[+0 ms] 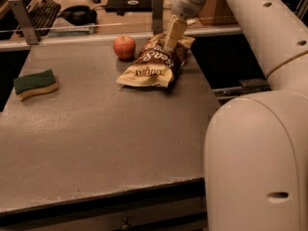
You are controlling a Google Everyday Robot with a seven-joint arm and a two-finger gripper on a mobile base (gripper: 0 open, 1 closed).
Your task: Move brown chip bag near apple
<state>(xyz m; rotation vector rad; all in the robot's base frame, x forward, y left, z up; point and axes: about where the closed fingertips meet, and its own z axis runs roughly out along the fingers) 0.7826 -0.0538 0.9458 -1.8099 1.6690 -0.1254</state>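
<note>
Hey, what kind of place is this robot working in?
Probably an office or lab: a keyboard and a dark flat device sit on a desk behind the grey table. The gripper is at the far end of the brown chip bag, which lies near the apple.
</note>
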